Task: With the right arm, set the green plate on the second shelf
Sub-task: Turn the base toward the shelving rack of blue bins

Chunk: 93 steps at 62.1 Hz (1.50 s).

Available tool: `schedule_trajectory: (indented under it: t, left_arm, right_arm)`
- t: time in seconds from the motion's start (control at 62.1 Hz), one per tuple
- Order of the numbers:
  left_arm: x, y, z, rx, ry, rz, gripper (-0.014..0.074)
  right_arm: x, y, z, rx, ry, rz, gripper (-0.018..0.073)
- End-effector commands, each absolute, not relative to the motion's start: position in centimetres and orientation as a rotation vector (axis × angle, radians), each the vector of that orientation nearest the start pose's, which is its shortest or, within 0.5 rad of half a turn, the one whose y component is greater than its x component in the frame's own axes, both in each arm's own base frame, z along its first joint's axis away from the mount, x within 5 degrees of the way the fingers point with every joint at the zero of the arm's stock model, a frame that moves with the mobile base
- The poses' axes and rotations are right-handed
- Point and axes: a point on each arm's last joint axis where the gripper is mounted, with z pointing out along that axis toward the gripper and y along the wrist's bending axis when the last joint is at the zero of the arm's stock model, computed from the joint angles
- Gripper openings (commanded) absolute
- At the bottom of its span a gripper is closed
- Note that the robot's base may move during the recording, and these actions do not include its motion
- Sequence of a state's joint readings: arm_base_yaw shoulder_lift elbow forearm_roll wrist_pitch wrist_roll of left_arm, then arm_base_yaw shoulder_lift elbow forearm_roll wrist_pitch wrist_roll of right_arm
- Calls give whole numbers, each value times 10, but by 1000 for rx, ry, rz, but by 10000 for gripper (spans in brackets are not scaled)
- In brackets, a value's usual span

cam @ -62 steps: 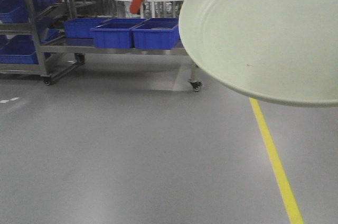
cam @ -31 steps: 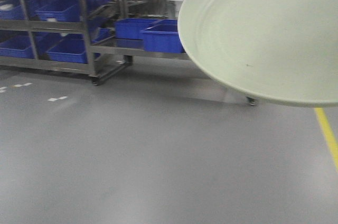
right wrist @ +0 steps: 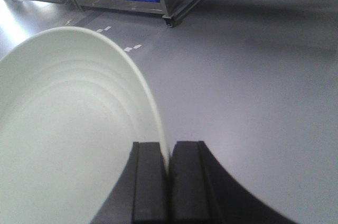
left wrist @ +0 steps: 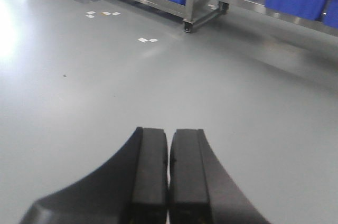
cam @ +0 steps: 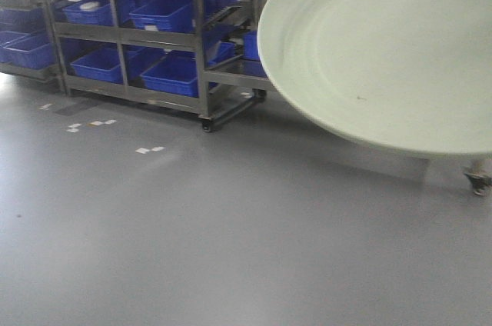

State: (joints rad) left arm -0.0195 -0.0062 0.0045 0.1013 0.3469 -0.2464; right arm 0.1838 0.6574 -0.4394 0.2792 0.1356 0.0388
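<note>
Gripping the rim of the green plate [right wrist: 68, 129], the right gripper [right wrist: 169, 152] has its two black fingers clamped on the plate's thin edge, which runs down into the narrow slit between them. The plate is held in the air over the grey floor [cam: 192, 226], on no shelf yet. In the front view it fills the upper right, tilted, with its hollow ringed face toward the camera, and it hides part of what stands behind it.

Across the floor stands a steel shelf rack [cam: 123, 34] on small wheels, its levels loaded with blue bins [cam: 165, 12] — well apart from the plate. A caster [cam: 478, 181] shows just under the plate's lower rim. A few white marks [cam: 147, 149] dot the floor in front of the rack.

The left gripper [left wrist: 169, 139] hangs over the floor with its fingers clenched — pads pressed flat against each other.
</note>
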Motion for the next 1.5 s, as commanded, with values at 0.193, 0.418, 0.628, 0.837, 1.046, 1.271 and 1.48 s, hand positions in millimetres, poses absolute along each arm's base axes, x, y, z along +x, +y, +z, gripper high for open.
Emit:
schedule_trajectory:
  t: [0.193, 0.418, 0.628, 0.837, 1.046, 1.271, 1.48]
  left_arm:
    - [54, 1, 176, -131, 1778, -99, 124]
    - [54, 1, 176, -131, 1778, -99, 124]
    - [54, 1, 176, -131, 1778, -99, 124]
    - [54, 1, 176, -131, 1778, -99, 124]
    - [54, 1, 176, -131, 1778, -99, 124]
    - [54, 1, 176, -131, 1778, -99, 124]
    - [54, 1, 176, -131, 1779, -99, 124]
  right_arm:
    - [139, 26, 313, 118, 1705, 381, 49]
    - [139, 26, 313, 118, 1703, 381, 49]
    - [139, 26, 313, 118, 1705, 381, 49]
    - [139, 26, 313, 118, 1707, 381, 49]
    - [139, 26, 313, 118, 1706, 381, 49]
    - [139, 26, 313, 118, 1706, 381, 49]
    - [139, 26, 313, 118, 1706, 381, 49]
